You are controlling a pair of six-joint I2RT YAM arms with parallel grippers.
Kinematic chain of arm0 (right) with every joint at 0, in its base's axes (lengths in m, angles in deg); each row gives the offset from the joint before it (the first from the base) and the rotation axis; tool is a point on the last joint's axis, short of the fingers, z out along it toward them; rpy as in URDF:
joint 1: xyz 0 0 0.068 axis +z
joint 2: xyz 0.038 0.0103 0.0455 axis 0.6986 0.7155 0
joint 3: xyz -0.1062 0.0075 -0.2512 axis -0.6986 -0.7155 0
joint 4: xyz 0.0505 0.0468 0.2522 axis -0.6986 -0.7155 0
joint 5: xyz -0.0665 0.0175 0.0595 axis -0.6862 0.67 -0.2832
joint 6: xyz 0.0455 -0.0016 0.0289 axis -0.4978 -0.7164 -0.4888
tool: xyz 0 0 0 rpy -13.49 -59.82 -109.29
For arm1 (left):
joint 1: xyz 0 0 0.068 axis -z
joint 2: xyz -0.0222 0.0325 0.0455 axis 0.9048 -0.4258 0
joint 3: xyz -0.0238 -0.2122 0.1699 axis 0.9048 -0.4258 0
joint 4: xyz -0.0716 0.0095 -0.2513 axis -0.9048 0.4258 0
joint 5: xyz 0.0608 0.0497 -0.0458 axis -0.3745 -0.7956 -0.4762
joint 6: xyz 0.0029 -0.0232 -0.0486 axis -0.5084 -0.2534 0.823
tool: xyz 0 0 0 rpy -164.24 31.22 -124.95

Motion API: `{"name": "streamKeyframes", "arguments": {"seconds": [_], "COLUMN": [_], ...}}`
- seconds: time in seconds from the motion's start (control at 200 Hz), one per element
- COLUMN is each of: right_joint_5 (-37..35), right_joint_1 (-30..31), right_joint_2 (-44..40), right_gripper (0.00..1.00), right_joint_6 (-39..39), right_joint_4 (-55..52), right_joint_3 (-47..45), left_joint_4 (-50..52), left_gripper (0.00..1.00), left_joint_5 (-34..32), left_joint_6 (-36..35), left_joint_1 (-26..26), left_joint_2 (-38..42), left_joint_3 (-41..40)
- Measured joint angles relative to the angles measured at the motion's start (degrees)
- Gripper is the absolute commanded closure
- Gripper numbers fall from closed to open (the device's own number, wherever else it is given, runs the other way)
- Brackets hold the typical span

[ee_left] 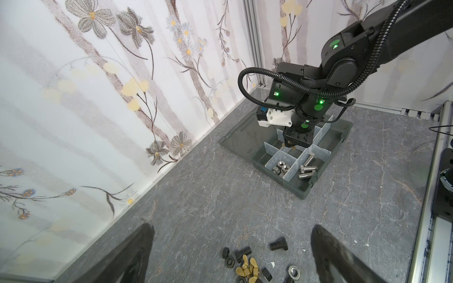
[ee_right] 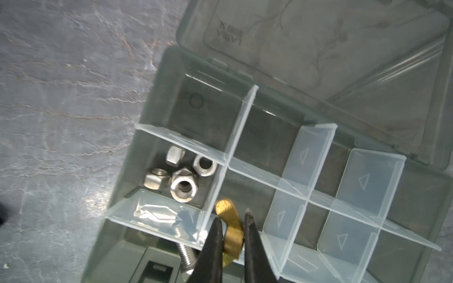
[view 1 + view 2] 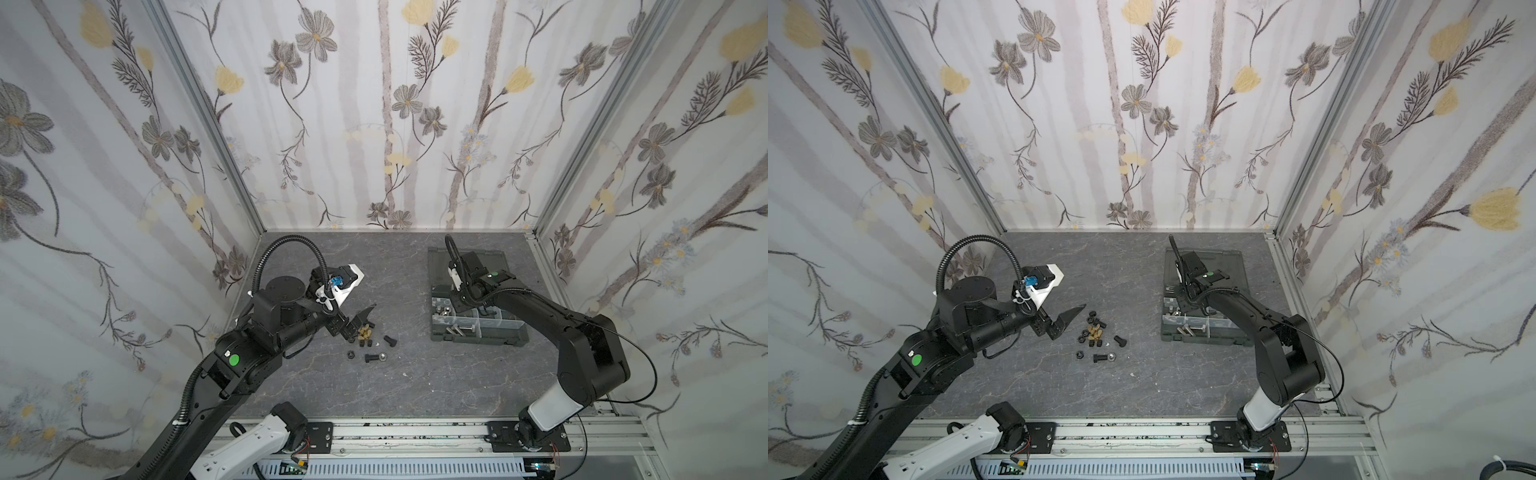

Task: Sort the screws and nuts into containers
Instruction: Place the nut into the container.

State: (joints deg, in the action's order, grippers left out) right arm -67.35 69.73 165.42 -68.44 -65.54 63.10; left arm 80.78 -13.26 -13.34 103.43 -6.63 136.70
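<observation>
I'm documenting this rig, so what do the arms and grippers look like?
The left arm and right arm are black with white base links, round green stickers and ribbed black cable conduit. Each wrist carries a white camera mount with a blue part. The left gripper and right gripper have thin, tapered black fingers.

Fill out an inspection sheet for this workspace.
Surface: grey marbled table.
Job's things: open box holds silver nuts and silver bolts in separate compartments; black bolts, black nuts and brass wing nuts lie loose on the table.
Clutter: washer and white scrap beside the loose parts.
Grippers: left gripper open by the loose parts; right gripper shut on one wing nut above the box.
Cables: black hoses along both arms.
Surroundings: floral walls, metal rail in front.
</observation>
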Motion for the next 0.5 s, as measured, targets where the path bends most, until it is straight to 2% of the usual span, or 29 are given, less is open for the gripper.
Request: {"name": "streamKeyframes", "arguments": {"seconds": [0.245,0.5], "right_joint_5": [0.11,0.13], "right_joint_1": [-1.49,-1.75], "right_joint_2": [2.58,4.26], "right_gripper": [0.84,0.67], "right_joint_6": [-0.46,-0.42], "right_joint_4": [3.82,5.66], "right_joint_3": [-2.49,-1.95], "left_joint_4": [0.02,0.02], "left_gripper": [0.0,0.0], "left_joint_5": [0.24,0.22], "left_joint_6": [0.0,0.0], "left_joint_1": [0.0,0.0], "left_joint_2": [0.24,0.42], "left_joint_3": [0.0,0.0]}}
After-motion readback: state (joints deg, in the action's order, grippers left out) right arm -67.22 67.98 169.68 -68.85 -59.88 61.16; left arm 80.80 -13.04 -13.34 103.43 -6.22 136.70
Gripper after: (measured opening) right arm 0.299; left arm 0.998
